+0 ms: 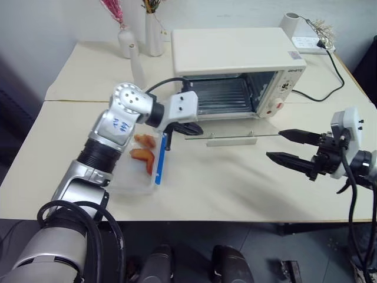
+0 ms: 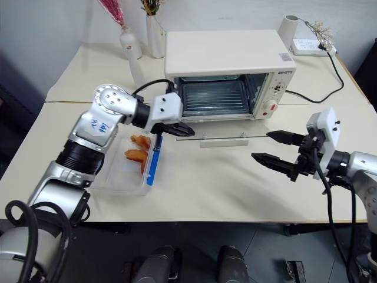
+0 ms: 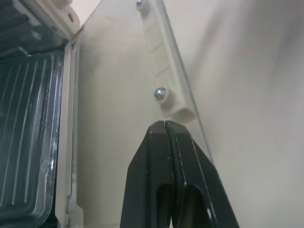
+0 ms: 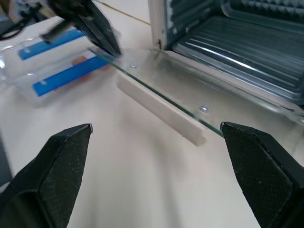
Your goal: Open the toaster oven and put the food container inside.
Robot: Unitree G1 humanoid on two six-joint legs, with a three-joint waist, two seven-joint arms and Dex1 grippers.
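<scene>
Just behind the left pincer, fingers pressed together and gripping nothing, the toaster oven is seen with door partly lowered; food container lies beside it. Right pincer is spread wide, empty.

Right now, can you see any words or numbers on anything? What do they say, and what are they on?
None that can be read for sure.
Dark brand lettering on the toaster oven, top of its knob panel: too small to read.
Small label on the toaster oven's top, front right corner: too small to read.
Blue scribbled marks on the left arm's grey casing: illegible.
Markings on the white power strip: too small to read.
Red marks by the knobs: no readable numbers.
</scene>
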